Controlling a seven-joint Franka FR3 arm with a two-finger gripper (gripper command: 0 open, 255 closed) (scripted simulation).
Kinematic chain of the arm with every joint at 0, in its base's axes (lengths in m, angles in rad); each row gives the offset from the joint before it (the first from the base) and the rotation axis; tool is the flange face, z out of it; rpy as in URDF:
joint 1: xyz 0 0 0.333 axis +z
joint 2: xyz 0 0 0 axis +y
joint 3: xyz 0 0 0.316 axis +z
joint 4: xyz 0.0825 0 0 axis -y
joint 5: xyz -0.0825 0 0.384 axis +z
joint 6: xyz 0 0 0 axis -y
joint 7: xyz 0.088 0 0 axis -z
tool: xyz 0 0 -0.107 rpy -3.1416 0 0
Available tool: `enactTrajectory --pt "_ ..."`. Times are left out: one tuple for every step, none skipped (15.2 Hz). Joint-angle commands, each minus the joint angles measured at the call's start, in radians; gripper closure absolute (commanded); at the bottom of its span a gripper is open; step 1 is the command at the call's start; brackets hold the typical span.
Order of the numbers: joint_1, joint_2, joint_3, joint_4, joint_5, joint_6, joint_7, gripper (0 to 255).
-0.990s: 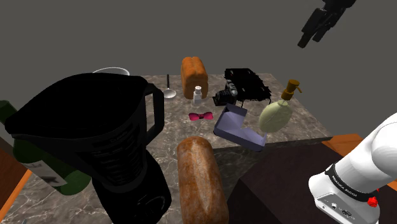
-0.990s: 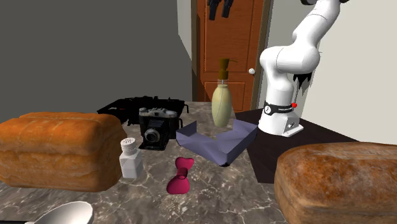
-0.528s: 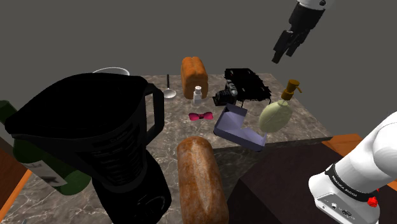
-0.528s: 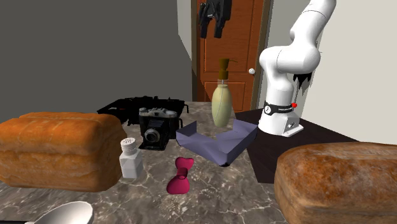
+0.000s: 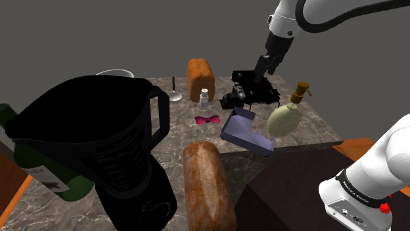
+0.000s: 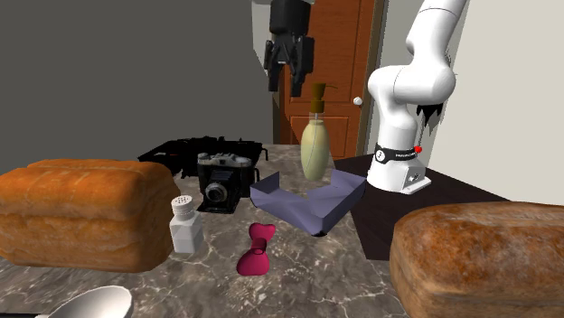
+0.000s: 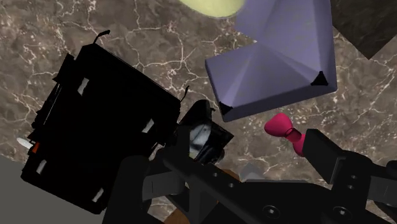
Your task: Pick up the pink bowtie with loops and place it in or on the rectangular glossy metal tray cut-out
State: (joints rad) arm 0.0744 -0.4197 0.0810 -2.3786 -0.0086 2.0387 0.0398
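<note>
On the marble-patterned counter [image 5: 315, 128], the small pink bowtie with two loops [image 5: 207, 120] lies flat and untouched. It sits near an uncut side of the lavender-grey rectangular tray with raised walls [image 5: 246, 131], between that tray and the white salt shaker [image 5: 204, 98]. Nothing rests on the bowtie or leans against it, so a grip from above looks unobstructed. The tray is empty, so the placing step is judged not yet begun.

The all-black two-finger gripper [image 6: 287, 83] hangs well above the counter, over the black vintage camera [image 5: 233, 98] and the black rack-like object [image 5: 257, 85] behind it. Its fingers stand apart and clasp nothing, a posture consistent with an approach rather than a grasp. In the wrist view the bowtie [image 7: 284, 129] shows just beside one fingertip, off the gripper's [image 7: 229, 168] centre line. The hand is therefore judged not yet aligned, and a sideways correction is required before descent.

Against the frame half a second ago, the gripper is lower and further toward the shoulder view's left. A full second ago it was at that view's top right corner. More of the white arm [image 5: 322, 13] has come into view. The bowtie, tray, camera, shaker and pale green soap dispenser with brown pump [image 5: 284, 120] sit unchanged.
</note>
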Motion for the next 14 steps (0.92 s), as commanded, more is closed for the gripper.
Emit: enactTrajectory --pt "0.011 0.062 0.015 0.006 0.004 0.048 0.005 0" --pt "0.016 0.094 0.021 0.011 0.005 0.071 0.006 0" --pt "0.02 0.128 0.027 0.017 0.006 0.094 0.008 0" --pt "0.024 0.161 0.033 0.025 0.006 0.116 0.009 0" --pt "0.028 0.195 0.039 0.033 0.005 0.137 0.011 0" --pt "0.033 0.23 0.045 0.042 0.004 0.157 0.013 0" --pt "0.037 0.264 0.051 0.053 0.002 0.177 0.015 0" --pt "0.041 0.299 0.057 0.064 0.0 0.196 0.017 0" --pt "0.045 0.335 0.062 0.077 -0.003 0.214 0.02 0" --pt "0.049 0.37 0.068 0.091 -0.006 0.232 0.023 0" --pt "0.054 0.406 0.073 0.105 -0.01 0.248 0.026 0" --pt "0.059 0.442 0.078 0.121 -0.015 0.264 0.029 0" --pt "0.064 0.478 0.083 0.138 -0.02 0.278 0.032 0" --pt "0.069 0.514 0.087 0.155 -0.026 0.292 0.036 0"
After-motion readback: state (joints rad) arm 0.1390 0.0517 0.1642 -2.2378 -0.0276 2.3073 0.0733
